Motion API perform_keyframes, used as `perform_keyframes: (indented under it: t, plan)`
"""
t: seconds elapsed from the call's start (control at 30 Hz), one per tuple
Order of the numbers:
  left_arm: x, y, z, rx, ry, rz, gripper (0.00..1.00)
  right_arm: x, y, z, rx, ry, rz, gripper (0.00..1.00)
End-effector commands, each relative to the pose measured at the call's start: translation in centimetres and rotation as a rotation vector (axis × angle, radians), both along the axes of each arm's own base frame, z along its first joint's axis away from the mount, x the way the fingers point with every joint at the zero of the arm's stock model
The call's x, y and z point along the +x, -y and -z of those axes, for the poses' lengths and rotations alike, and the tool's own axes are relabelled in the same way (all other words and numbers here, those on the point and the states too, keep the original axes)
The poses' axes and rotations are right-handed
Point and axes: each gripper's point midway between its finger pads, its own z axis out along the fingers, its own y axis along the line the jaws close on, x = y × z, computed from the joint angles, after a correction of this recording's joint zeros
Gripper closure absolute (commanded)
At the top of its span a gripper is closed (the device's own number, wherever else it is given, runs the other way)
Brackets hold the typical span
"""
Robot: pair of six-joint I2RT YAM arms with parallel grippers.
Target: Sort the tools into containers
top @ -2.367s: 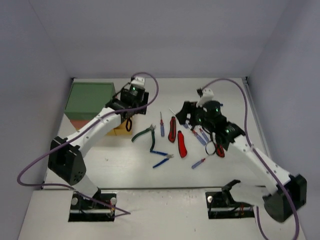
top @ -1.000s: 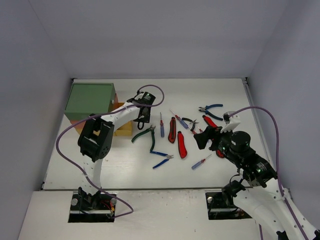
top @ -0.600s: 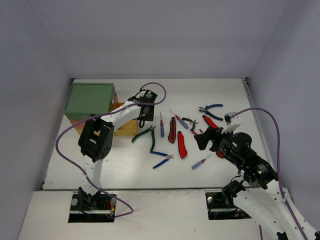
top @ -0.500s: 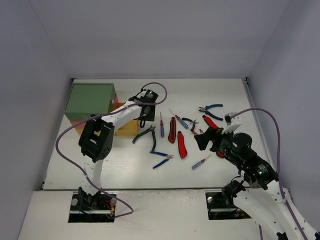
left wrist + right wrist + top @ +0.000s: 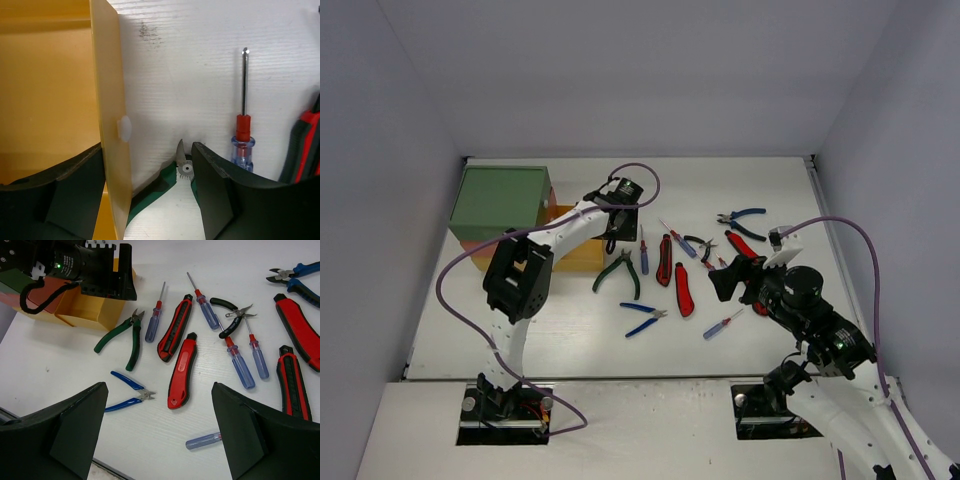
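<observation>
- Green-handled steel pliers (image 5: 165, 184): stiff, light, grippy sleeves; I'd pinch both handles by the pivot.
- Left pincer (image 5: 148, 150) gapes astride the front wall of the yellow plastic drawer (image 5: 107, 100), holding nothing; right pincer (image 5: 159, 386) wide, empty.

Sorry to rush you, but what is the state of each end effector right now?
Left end effector: open, straddling the front wall of the yellow plastic drawer.
Right end effector: open, holding nothing.

No lettering or numbers can be read on tools (image 5: 181, 371) or drawers (image 5: 500, 197).
</observation>
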Motion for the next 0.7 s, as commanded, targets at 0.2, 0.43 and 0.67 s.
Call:
perform_keyframes:
  t: [0.2, 0.43, 0.67]
  plan:
    - [1.5, 3.6, -3.7, -0.109, 0.095, 0.004, 0.39, 0.5, -0.2, -1.4, 0.029, 0.048, 0.007, 0.18]
    - [1.4, 3.9, -5.4, -0.092, 0.132, 0.019, 0.39, 0.6, -0.3, -1.3, 0.024, 0.043, 0.006, 0.17]
    - [1.5, 2.1, -12.8, -0.036, 0.279, 0.054, 0.37, 0.7, -0.3, -1.6, 0.025, 0.047, 0.007, 0.17]
